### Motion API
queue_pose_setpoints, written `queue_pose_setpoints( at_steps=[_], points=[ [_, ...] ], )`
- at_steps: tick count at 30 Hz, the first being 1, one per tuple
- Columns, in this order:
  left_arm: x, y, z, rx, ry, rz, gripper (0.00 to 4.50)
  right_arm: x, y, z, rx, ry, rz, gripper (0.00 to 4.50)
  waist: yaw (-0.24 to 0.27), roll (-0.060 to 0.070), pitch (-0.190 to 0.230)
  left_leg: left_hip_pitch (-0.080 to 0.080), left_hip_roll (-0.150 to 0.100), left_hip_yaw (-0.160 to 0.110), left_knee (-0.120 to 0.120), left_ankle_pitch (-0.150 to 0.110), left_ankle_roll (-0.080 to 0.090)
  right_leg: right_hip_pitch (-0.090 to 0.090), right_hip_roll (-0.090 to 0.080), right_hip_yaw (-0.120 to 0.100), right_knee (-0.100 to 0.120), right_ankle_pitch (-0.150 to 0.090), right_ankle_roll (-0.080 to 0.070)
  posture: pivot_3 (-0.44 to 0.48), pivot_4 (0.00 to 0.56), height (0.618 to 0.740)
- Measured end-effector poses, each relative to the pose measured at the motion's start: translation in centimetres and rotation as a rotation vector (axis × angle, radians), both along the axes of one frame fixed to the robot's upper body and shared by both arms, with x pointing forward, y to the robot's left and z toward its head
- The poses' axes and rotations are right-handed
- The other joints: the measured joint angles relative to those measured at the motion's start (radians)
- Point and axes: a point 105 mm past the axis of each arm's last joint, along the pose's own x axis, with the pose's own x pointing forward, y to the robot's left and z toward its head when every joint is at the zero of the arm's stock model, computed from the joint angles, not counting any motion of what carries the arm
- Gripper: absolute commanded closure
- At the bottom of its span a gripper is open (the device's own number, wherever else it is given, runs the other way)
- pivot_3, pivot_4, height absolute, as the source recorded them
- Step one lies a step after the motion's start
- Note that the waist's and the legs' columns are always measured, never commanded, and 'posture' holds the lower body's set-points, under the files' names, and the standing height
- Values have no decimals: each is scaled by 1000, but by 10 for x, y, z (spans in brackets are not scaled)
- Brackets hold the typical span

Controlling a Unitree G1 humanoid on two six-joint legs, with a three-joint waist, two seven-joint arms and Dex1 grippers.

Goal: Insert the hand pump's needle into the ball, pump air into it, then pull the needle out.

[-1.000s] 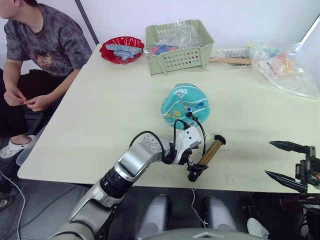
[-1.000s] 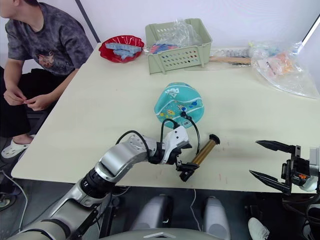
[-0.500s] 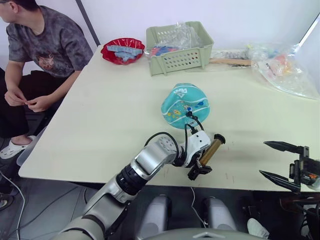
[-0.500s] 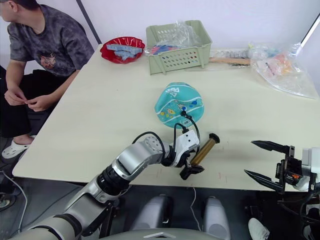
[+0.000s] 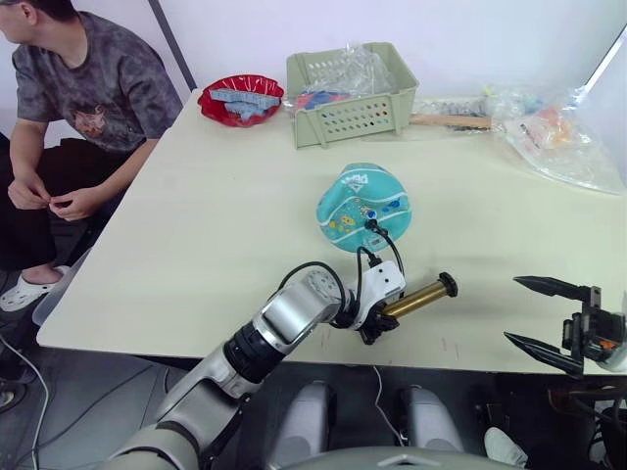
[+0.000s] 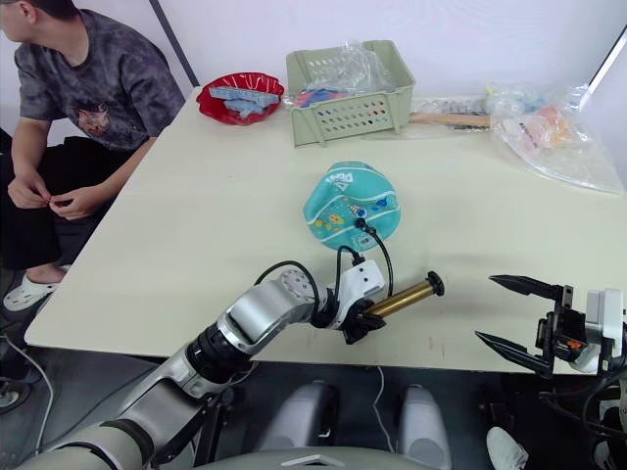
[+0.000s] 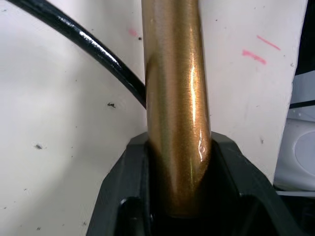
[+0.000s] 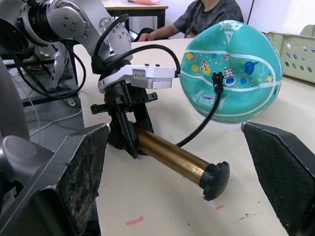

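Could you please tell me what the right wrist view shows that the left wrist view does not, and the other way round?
The right wrist view alone takes in the teal ball, the needle end of the hose plugged into its side, the pump's black end cap, the left gripper seen from outside and a green basket. The left wrist view alone gives a close look at the pump's barrel. Both share the brass barrel of the hand pump clamped in the left jaws, the black hose and the pale table.
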Motion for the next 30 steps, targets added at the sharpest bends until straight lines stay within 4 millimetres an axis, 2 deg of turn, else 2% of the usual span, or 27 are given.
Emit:
queue_pose_setpoints(
  at_steps=[8, 11, 15, 19, 23, 26, 30],
  points=[
    [1, 4, 2, -45, -3, -1, 3464, 4, 2, 2, 17, -12, -8, 0, 0, 0, 0, 0, 0, 0, 0, 0, 0, 0, 0, 0, 0, 0, 0, 0, 150, 740],
    [5, 8, 6, -99, -45, -10, 3464, 11, 3, 2, 68, 8, -67, 0, -1, 0, 0, 0, 1, 0, 0, 0, 0, 0, 0, 0, 0, 0, 0, 0, 150, 740],
    [9, 13, 16, -192, -157, -47, 3464, 22, 13, 5, 166, 26, -152, 0, 1, 0, 0, -1, 4, 1, 0, 0, 0, -1, 0, 1, 0, 1, -1, 0, 150, 740],
    [6, 11, 22, -280, -206, -73, 3464, 31, 20, 7, 262, 57, -238, 0, 3, 0, 0, -2, 4, 1, 0, 0, 0, -3, -1, 2, 0, 1, -1, 0, 150, 740],
    [7, 10, 30, -368, -255, -74, 3464, 42, 23, 7, 371, 146, -359, 0, 2, 1, 0, -2, 4, 2, 0, 0, 0, -3, -1, 2, 0, 1, -1, 0, 150, 740],
    [8, 10, 31, -419, -271, -64, 3464, 48, 39, 3, 449, 258, -394, 0, 0, 1, 0, -2, 4, 2, -1, 0, 0, -5, 0, 3, 0, 1, -2, 0, 150, 740],
    [9, 11, 28, -442, -271, -68, 3464, 60, 55, 7, 598, 387, -422, 0, -2, 1, 0, -3, 4, 3, -1, 0, 0, -6, 2, 5, 1, 2, -3, 0, 150, 740]
  ],
)
